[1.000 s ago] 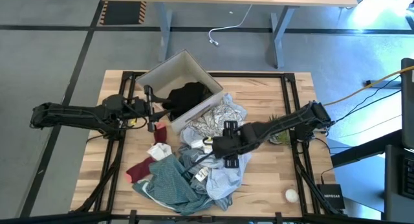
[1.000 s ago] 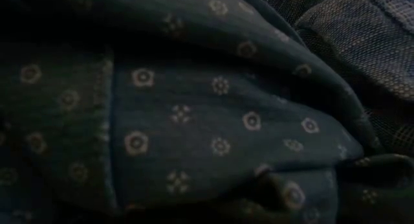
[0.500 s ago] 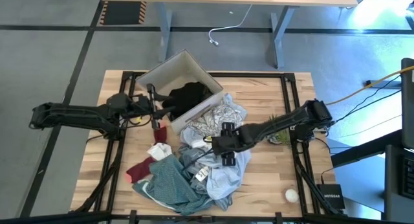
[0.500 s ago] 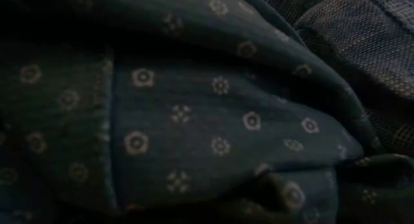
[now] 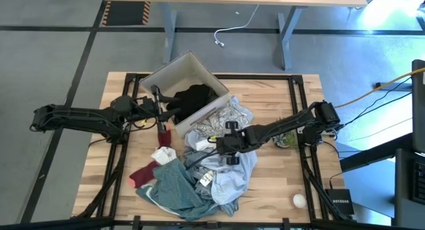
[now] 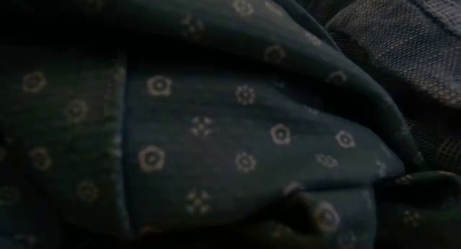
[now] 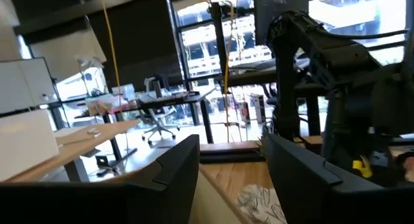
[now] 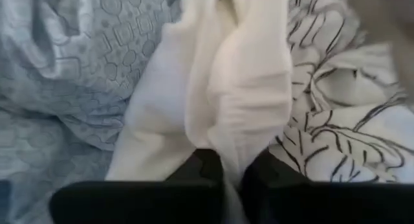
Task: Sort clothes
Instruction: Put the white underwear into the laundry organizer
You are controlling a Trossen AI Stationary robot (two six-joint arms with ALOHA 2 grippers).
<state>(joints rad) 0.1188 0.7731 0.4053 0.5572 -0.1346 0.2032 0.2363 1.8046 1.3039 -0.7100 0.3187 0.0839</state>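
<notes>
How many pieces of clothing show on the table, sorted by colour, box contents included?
Black garment: 1
White patterned garment: 1
Light blue garment: 1
Teal-green garment: 1
Dark red socks: 2
Plain white pieces: 2, one of them pinched in the right gripper
Total: 8 visible; the pile may hide more.

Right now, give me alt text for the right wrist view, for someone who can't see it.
The right end effector is shut on a fold of plain cream-white soft fabric, pinched between its two dark fingers. Beside it lie a white cloth with black leaf line drawings and a pale blue cloth with a geometric print.
</notes>
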